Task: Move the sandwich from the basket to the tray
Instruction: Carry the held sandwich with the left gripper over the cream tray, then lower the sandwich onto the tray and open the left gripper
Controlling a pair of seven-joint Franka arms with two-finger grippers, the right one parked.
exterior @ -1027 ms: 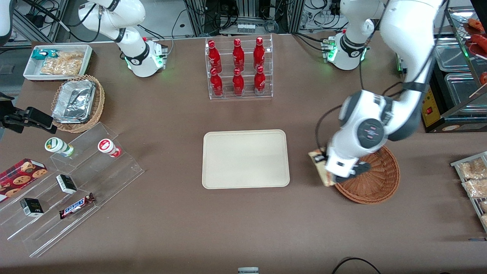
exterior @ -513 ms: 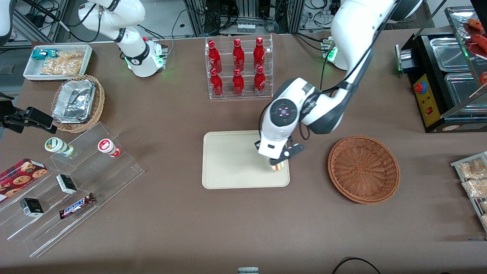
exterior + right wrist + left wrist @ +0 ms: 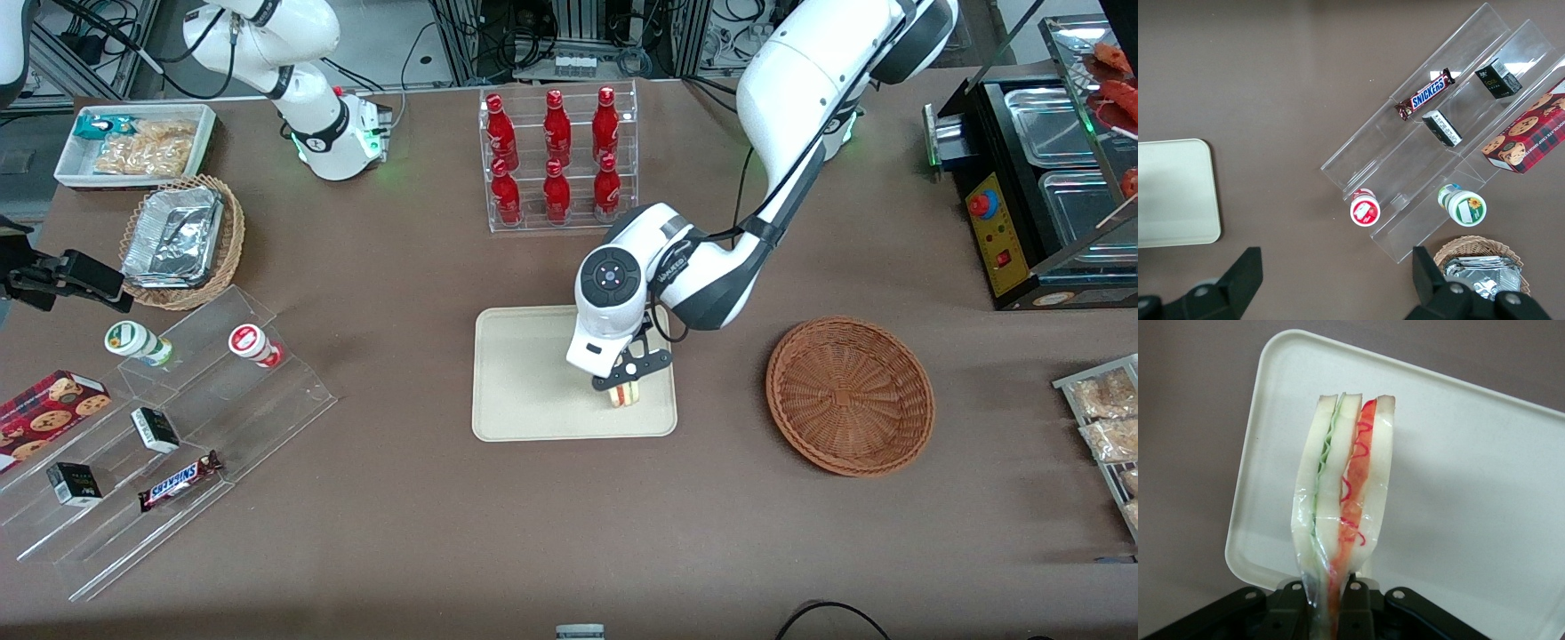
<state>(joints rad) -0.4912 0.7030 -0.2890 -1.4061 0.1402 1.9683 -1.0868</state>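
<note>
Gripping the sandwich point(image 3: 623, 396), the claw point(image 3: 628, 388) has slid farther over the tray point(image 3: 533, 391) from the basket point(image 3: 849, 396).

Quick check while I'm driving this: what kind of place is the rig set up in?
Likely a lab mock-up of a snack shop counter: a rack of red bottles, a clear stepped shelf with a Snickers bar, and cable-strewn equipment along the table's edge. The gripper holds the sandwich over the tray.
</note>
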